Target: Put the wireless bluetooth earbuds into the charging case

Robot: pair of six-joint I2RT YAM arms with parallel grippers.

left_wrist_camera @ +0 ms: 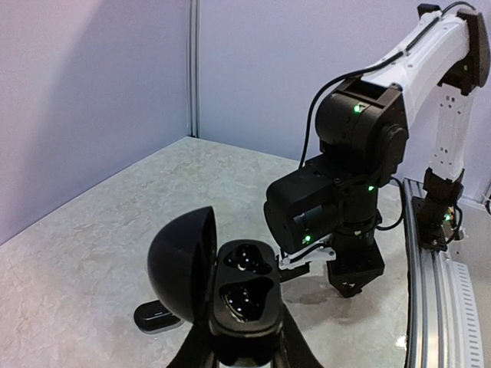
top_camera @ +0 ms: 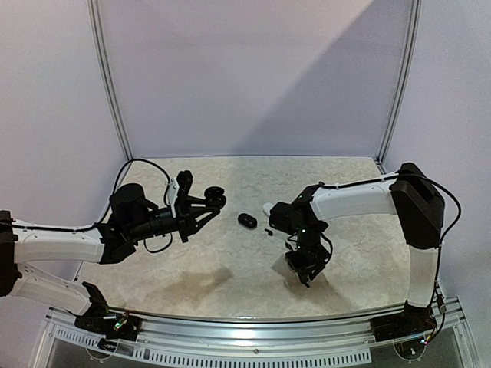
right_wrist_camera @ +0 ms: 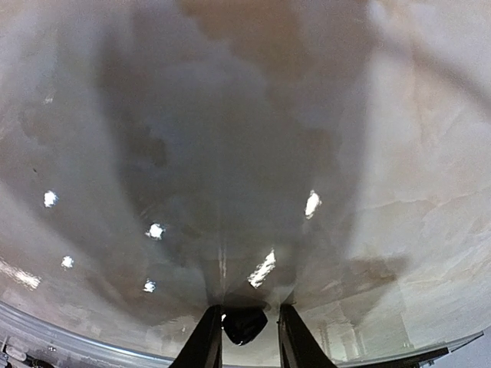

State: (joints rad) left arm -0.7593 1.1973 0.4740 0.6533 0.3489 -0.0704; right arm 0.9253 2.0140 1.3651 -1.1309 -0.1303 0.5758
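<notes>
My left gripper (top_camera: 207, 203) (left_wrist_camera: 244, 337) is shut on the black charging case (top_camera: 215, 197) (left_wrist_camera: 245, 287) and holds it above the table. The case's domed lid (left_wrist_camera: 180, 268) is swung open to the left, and its two glossy wells face the left wrist camera. My right gripper (top_camera: 301, 274) (left_wrist_camera: 349, 290) (right_wrist_camera: 247, 308) points straight down, close to the table near the front edge. Its jaws are drawn in on a small black earbud (right_wrist_camera: 244, 325). The bud lies against the left finger, with only a sliver of gap to the right finger.
A second black case (top_camera: 246, 221) (left_wrist_camera: 157, 316) lies shut on the table between the arms. A small white object (top_camera: 267, 208) and a tiny black piece (top_camera: 268, 231) lie beside the right forearm. The metal front rail (top_camera: 253, 326) runs just in front of the right gripper.
</notes>
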